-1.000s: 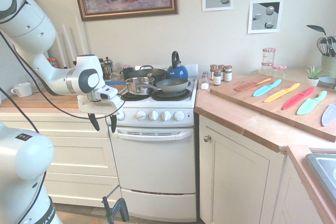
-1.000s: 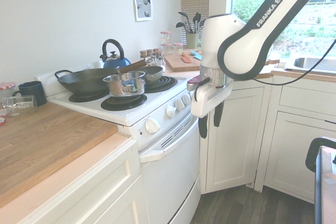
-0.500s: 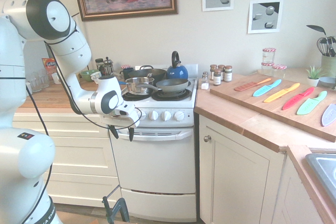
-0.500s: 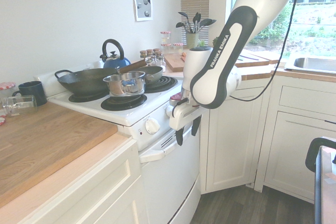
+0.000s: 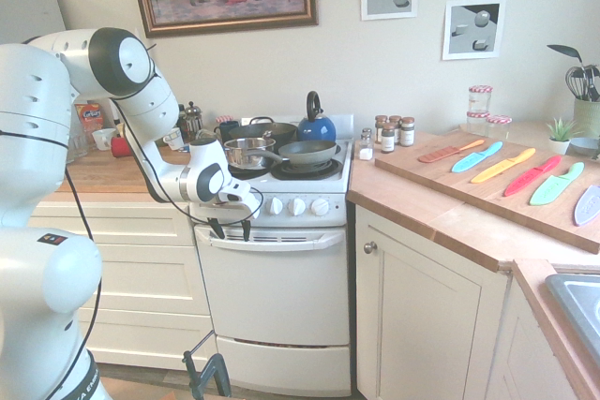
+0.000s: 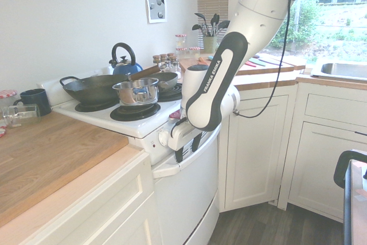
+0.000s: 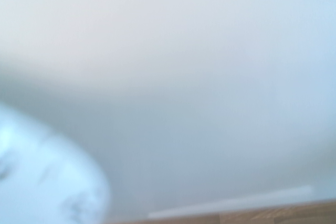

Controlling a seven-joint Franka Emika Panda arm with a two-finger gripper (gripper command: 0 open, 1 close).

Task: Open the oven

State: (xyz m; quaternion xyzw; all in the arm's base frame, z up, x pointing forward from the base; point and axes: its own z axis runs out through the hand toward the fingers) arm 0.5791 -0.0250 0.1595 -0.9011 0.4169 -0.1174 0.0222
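Hanging at the left end of the oven (image 5: 277,283), the gripper (image 5: 231,229) points down with its dark fingers (image 5: 217,229) spread, tips level with the bar handle (image 5: 272,240) just under the knob row (image 5: 286,205). Door observed closed in both exterior views. Oven stands between cream drawers (image 5: 131,278) at 9 o'clock and a cupboard door (image 5: 422,325) at 3 o'clock. Wrist view blurred; nothing legible.

Wrist view all blur, mostly pale white surface. Arm hides oven (image 6: 189,193) knobs behind the jaws in second exterior view; sink (image 5: 578,299) cut off.
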